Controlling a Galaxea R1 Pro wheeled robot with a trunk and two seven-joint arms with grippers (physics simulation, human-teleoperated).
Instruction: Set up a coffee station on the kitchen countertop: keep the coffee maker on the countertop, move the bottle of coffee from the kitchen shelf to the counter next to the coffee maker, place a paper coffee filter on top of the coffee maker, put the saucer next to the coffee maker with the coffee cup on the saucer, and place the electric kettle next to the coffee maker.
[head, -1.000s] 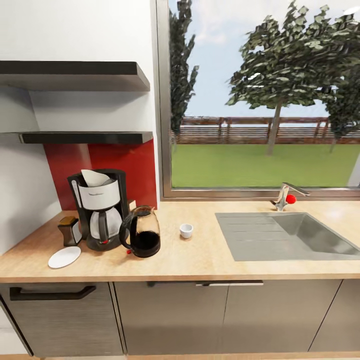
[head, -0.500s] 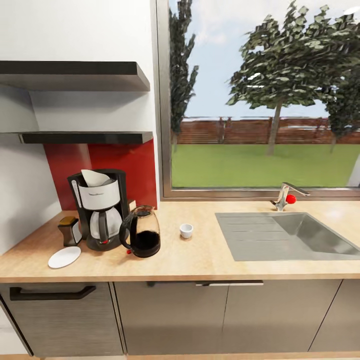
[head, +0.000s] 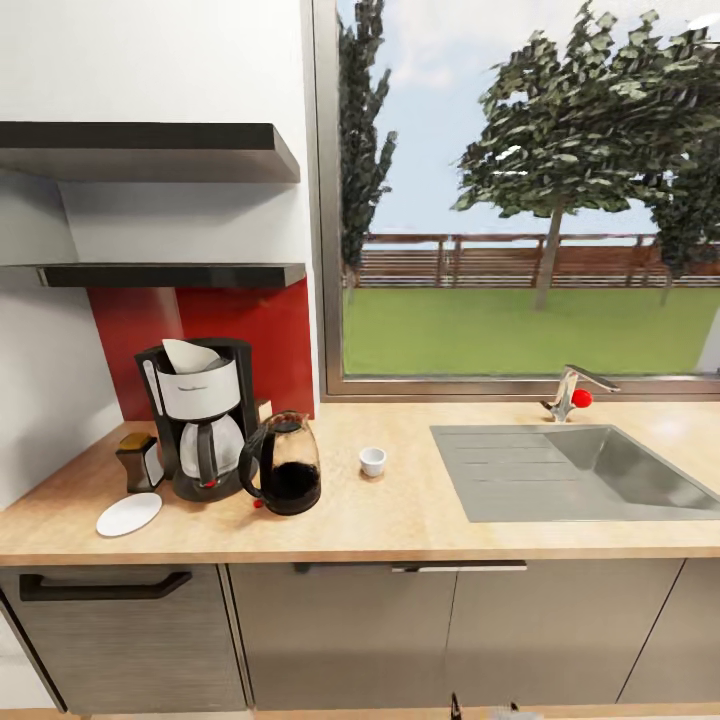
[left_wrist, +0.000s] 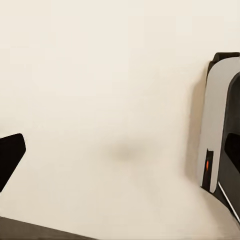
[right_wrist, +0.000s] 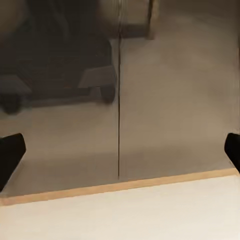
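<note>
Step in hand: it seems to be the cup (head: 372, 461); it stands alone on the bench (head: 420, 515), apart from the saucer (head: 128, 514), so you must bring it there.
Already in place: maker (head: 197, 417) at the back left, filter (head: 187, 355) on its top, bottle (head: 138, 461) just beside it on the left, kettle (head: 281, 464) touching or nearly touching it on the right.
Saucer: it lies flat at the bench front edge, before the bottle.
Right fingers: in the right wrist view you see two dark tips at the far edges, wide apart, nothing between them; they face a grey cabinet door (right_wrist: 165, 100).
Left fingers: two dark tips at the far edges, over a pale floor (left_wrist: 100, 100); they are wide apart.
How to do it well: I advise you to raise an arm above the bench first, come to the cup from the sink (head: 580, 475) side, away from the kettle, and grip its rim gently.
Materials: the cup is small, white, smooth, probably slippery; the saucer is thin and round; the kettle is rounded dark glass; the bench is a tan wood pattern.
</note>
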